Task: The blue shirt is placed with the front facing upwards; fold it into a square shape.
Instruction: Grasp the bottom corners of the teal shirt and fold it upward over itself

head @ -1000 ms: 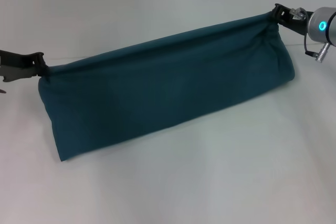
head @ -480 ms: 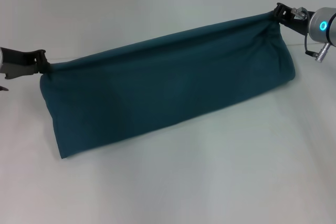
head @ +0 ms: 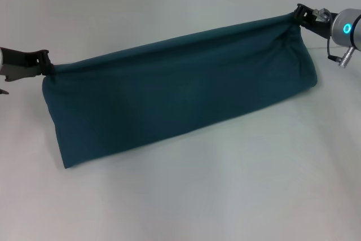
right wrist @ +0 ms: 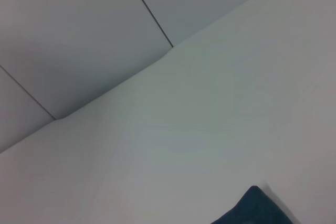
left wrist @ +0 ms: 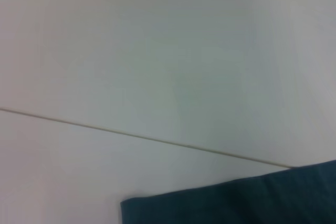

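Over on the left edge of the head view, the left gripper (head: 48, 63) has its jaws clamped on the far-left corner of the blue shirt (head: 180, 91), pinching the cloth into a small bunch. From there the shirt runs as one long dark teal band, stretched taut and climbing on a slant toward the upper right. Its top edge is a straight, tight line between the two grips; below that line the fabric hangs in a smooth sheet, the lower edge resting on the white counter (head: 225, 196). No lettering or collar shows on this face, only plain cloth with soft creases gathering near the right end, where the lower corner rounds off. At the far right, the right gripper (head: 299, 14) has its jaws closed on the shirt's upper corner. Both wrist views catch just a sliver of teal cloth against the pale counter.
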Motion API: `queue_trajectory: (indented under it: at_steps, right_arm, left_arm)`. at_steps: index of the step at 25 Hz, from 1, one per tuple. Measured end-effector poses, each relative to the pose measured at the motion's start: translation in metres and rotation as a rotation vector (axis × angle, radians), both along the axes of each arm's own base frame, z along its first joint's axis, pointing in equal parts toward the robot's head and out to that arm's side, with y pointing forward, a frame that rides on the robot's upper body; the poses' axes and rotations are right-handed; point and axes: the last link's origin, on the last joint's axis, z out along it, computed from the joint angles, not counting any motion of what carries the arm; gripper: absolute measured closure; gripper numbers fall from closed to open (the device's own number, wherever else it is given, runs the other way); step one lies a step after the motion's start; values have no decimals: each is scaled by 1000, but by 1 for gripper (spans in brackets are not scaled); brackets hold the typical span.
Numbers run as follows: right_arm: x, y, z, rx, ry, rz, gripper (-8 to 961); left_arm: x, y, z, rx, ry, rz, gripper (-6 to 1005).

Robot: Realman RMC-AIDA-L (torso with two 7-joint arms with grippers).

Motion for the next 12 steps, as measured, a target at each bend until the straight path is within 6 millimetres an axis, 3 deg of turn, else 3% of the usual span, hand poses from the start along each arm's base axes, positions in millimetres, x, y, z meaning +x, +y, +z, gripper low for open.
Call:
queue_trajectory:
  at_steps: [12]
  right_arm:
    - [2, 0, -1, 2, -2, -7, 888]
  left_arm:
    - [1, 1, 1, 5, 0, -3, 965]
